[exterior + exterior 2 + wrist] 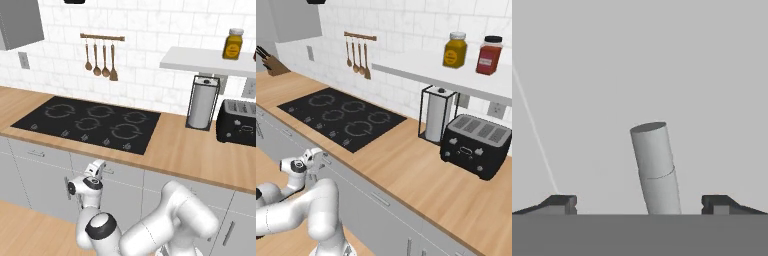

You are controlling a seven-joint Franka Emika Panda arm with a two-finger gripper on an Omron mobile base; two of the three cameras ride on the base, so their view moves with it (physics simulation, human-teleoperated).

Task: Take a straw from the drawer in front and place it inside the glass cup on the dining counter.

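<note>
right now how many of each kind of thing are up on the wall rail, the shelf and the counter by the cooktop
wooden utensils on the wall rail: 4
jars on the shelf: 2
paper towel holder: 1
toaster: 1
knife block: 1
total: 9

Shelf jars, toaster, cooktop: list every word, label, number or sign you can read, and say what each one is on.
No text can be read.
Yellow jar: label patch, too blurred to read.
Red jar: pale label, too blurred to read.
Toaster: small front controls, no legible marks.
Cooktop: ring patterns and small control symbols, no letters or numbers legible.
Paper towel holder: plain.
</note>
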